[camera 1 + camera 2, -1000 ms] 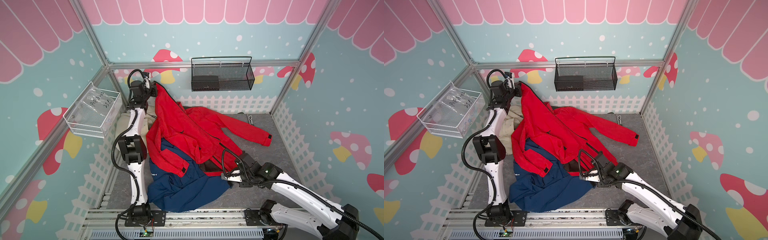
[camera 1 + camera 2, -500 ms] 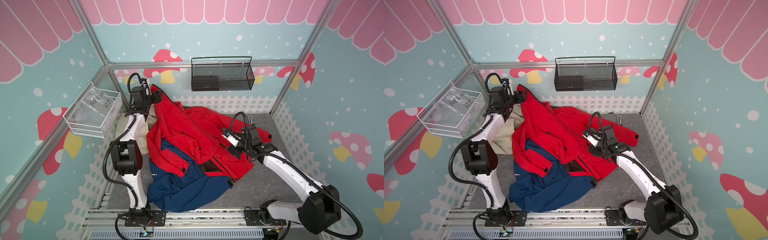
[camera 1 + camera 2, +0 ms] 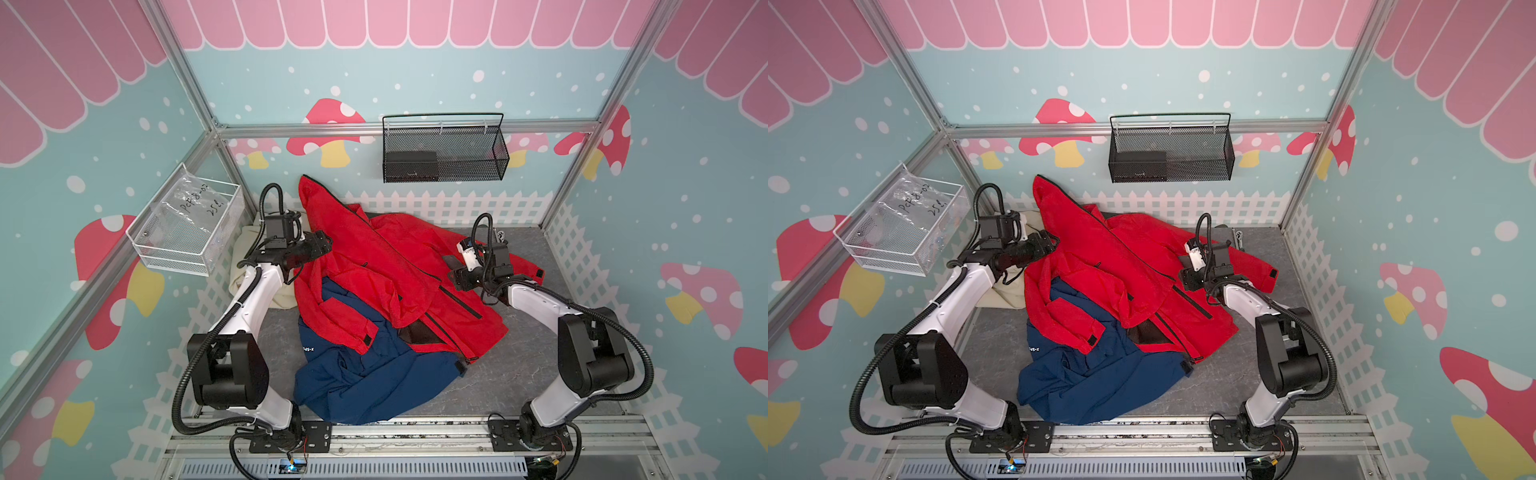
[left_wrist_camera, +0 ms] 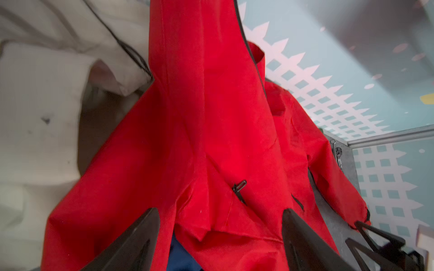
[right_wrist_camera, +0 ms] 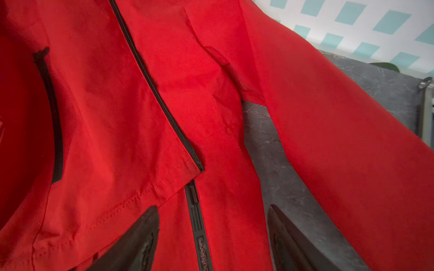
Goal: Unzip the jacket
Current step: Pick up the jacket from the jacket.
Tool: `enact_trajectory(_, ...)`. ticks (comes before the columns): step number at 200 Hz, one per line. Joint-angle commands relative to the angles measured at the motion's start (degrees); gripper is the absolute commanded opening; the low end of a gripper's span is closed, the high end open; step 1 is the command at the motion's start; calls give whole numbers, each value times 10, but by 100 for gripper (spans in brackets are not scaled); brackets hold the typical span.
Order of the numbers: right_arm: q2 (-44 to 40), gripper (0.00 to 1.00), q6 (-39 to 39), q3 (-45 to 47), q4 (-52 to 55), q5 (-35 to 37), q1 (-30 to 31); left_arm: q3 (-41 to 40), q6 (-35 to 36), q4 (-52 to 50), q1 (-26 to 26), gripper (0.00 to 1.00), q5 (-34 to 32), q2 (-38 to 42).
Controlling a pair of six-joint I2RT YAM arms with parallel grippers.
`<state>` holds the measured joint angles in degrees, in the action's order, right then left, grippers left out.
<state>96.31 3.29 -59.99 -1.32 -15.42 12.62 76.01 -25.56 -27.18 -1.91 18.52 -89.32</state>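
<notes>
Sprawling across the grey counter (image 3: 519,374) is the red jacket (image 3: 395,270), its hood (image 3: 316,199) standing up against the back wall, one sleeve (image 3: 528,270) flung out towards the right arm, and its lower half draped over a blue jacket (image 3: 365,374) by the front rail. Over on the far left a cream cloth (image 3: 249,257) is bunched just beside it. Look at the left tool (image 3: 322,245), right at the red jacket's shoulder edge below the hood. The left wrist view shows its dark fingers (image 4: 141,239) spread wide, red fabric ahead of them, nothing pinched, and a small black zip pull (image 4: 239,185) lying on the cloth just beyond. Now the right tool (image 3: 455,280), hanging over the red jacket's other side, close to the sleeve. Its fingers (image 5: 138,234) stand apart too, gripping nothing, one over red fabric and the other over bare counter. Between them runs a black strip with lettering (image 5: 199,234), and above it a long dark zip (image 5: 159,98) slants across the front. Down near the hem the front panels lie parted, with dark lining (image 3: 419,332) showing in both top views
</notes>
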Motion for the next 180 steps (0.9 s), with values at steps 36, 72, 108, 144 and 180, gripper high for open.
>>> enact_trajectory(36, 85, 76, -7, -50, -97, -106, -5, -42, -51, -40, 6, 81, 133, 2)
enact_trajectory(72, 144, 78, -11, -88, -118, -117, -8, -38, -59, -47, 21, 83, 142, -17)
enact_trajectory(108, 198, 78, -20, -135, -124, -115, -8, -40, -52, -64, 24, 95, 118, -48)
enact_trajectory(144, 247, 79, -17, -183, -124, -101, -8, -44, -53, -44, 26, 96, 127, -76)
enact_trajectory(180, 290, 79, -8, -221, -122, -109, -8, -57, -74, 16, 33, 93, 137, -85)
